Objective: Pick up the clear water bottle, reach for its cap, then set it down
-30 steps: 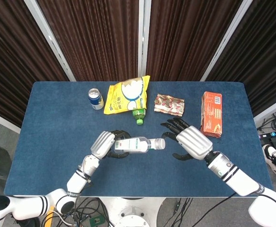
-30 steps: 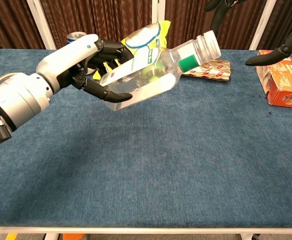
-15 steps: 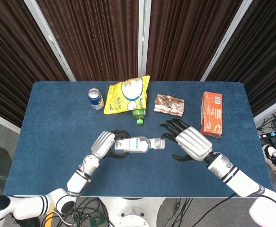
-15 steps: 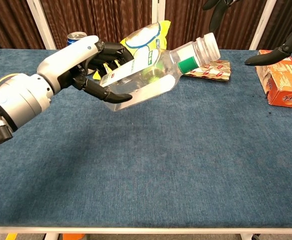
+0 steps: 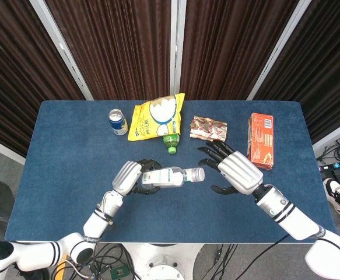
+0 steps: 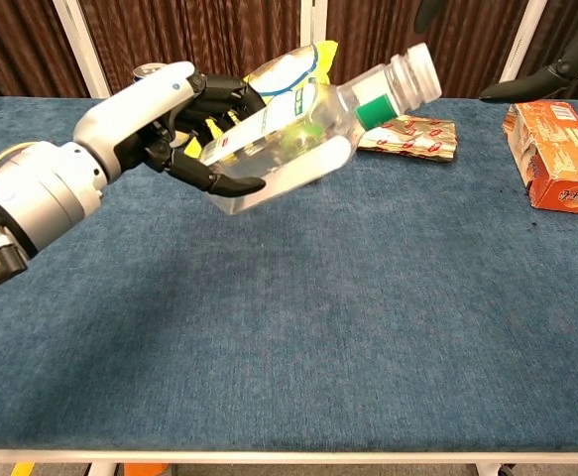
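My left hand (image 5: pixel 128 177) (image 6: pixel 170 124) grips the clear water bottle (image 5: pixel 171 177) (image 6: pixel 293 139) by its body and holds it in the air above the table, tilted, cap end up and to the right. Its white cap (image 5: pixel 197 174) (image 6: pixel 414 74) faces my right hand (image 5: pixel 234 171). That hand is open with fingers spread, just right of the cap and not touching it. In the chest view only dark fingertips (image 6: pixel 526 77) of the right hand show at the top right edge.
On the blue table (image 5: pixel 70 151) stand a soda can (image 5: pixel 118 122), a yellow snack bag (image 5: pixel 156 116), a green-capped bottle (image 5: pixel 171 143), a brown wrapper pack (image 5: pixel 209 128) and an orange carton (image 5: pixel 260 140) (image 6: pixel 558 154) along the far side.
The left hand has raised the bottle and tipped its cap end higher. The right hand has shifted slightly up and away from me, staying open beside the cap.
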